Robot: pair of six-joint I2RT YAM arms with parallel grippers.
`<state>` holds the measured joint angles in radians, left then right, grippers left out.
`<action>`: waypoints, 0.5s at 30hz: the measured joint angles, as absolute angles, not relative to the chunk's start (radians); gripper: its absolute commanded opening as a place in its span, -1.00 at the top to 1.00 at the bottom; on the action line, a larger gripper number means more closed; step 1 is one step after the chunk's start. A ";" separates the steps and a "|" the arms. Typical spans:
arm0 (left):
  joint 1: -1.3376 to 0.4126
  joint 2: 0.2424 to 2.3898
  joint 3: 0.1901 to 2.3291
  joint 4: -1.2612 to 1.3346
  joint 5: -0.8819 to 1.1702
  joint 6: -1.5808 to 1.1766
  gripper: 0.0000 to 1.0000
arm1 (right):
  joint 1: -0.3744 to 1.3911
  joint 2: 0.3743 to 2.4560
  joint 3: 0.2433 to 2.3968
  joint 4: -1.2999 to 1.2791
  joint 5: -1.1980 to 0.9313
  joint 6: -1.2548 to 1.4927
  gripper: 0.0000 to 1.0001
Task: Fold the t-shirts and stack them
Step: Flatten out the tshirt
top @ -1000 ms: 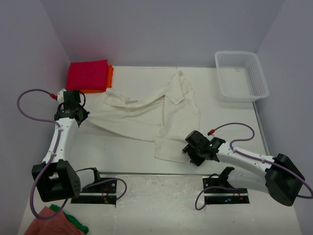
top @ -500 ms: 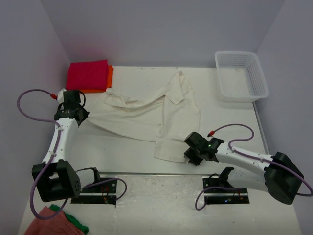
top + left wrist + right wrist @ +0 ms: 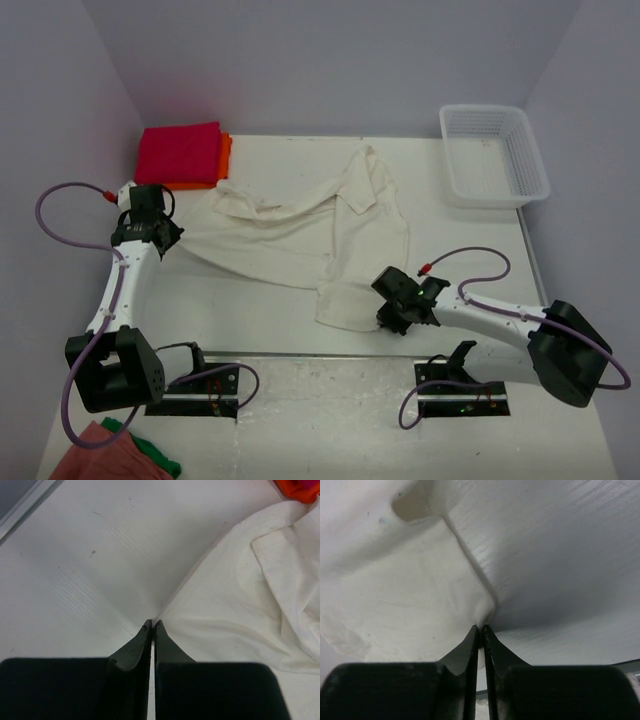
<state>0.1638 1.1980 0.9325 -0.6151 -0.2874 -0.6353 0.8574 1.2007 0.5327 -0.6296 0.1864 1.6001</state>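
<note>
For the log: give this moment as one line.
left pincer: shut on cream t-shirt | right pincer: same | magenta t-shirt atop orange t-shirt

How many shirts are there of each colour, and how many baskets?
white shirt: 1
red shirt: 1
orange shirt: 1
basket: 1
Total: 4 things, and 3 of them are shirts.

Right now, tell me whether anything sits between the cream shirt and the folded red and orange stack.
Nothing visible does. The cream-white shirt lies spread right beside the magenta-red shirt, which is stacked on the orange shirt, with nothing between them. The left end effector and right end effector pinch its edges.
</note>
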 measured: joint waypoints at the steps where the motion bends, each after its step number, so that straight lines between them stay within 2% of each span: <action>1: 0.164 1.198 0.930 -0.614 -0.286 -0.635 1.00 | 0.857 1.211 0.537 -0.627 0.186 1.596 1.00; 9: 0.172 1.198 0.918 -0.607 -0.276 -0.635 1.00 | 0.866 1.226 0.554 -0.623 0.202 1.544 1.00; 15: 0.172 1.195 0.887 -0.586 -0.246 -0.635 1.00 | 0.885 1.233 0.641 -0.704 0.300 1.426 1.00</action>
